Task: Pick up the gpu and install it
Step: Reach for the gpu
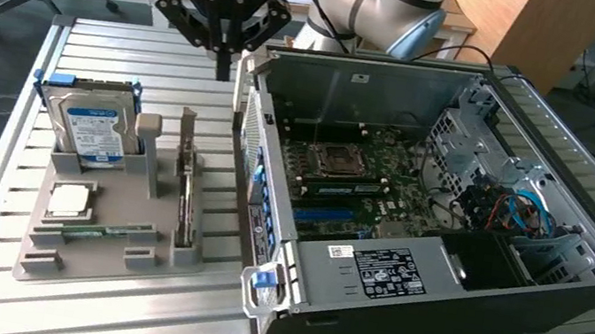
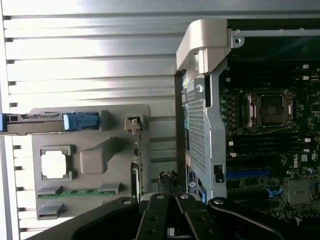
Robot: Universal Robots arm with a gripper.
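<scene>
Pickup not yet begun: the gpu (image 1: 188, 195) stands on edge in the tray (image 1: 96, 265). The gripper (image 1: 223, 73) hovers above the tray, fingers pressed together, empty.

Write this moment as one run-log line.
gripper: shut, empty, above table | gpu: on edge in gray holder, untouched | computer case: open
</scene>
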